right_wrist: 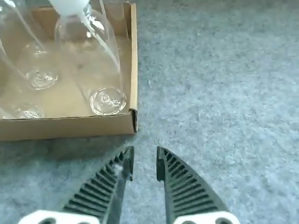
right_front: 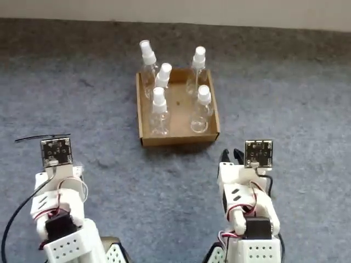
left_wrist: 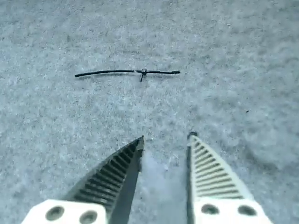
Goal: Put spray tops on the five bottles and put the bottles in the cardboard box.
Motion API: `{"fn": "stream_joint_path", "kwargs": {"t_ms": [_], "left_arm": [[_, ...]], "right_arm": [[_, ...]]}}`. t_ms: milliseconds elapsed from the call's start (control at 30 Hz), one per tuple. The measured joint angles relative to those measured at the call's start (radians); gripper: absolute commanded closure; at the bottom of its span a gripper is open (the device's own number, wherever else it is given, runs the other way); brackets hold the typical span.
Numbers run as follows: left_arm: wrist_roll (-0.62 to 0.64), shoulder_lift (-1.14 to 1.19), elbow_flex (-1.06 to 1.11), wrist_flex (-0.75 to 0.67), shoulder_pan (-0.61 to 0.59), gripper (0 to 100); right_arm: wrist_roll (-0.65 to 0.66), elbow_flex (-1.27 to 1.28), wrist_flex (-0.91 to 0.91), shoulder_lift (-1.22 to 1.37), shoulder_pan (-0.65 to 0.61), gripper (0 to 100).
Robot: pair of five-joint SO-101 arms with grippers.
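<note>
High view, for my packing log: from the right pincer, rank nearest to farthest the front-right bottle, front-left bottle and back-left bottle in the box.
From the right pincer:
1. front-right bottle, in the corner of the cardboard box nearest that arm.
2. front-left bottle, further along the box's near side.
3. back-left bottle, at the far left corner.

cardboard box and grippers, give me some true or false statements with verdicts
1. Five bottles stand in the cardboard box. True.
2. One bottle has no top. False: all five wear white spray tops.
3. The right gripper holds a bottle. False: it is open and empty over the carpet, just outside the box.
4. A black wire lies on the carpet ahead of the left gripper. True.
</note>
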Motion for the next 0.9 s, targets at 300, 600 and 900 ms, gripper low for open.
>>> {"fn": "stream_joint_path", "kwargs": {"t_ms": [300, 600, 900], "left_arm": [[0.000, 0.000, 0.000, 0.112, -0.008, 92], [0.000, 0.000, 0.000, 0.265, -0.009, 92], [0.000, 0.000, 0.000, 0.324, -0.009, 92]], "right_arm": [[0.000, 0.000, 0.135, 0.002, 0.002, 95.7], [0.000, 0.000, 0.410, 0.002, 0.000, 95.7], [0.000, 0.000, 0.423, 0.002, 0.000, 95.7]]}}
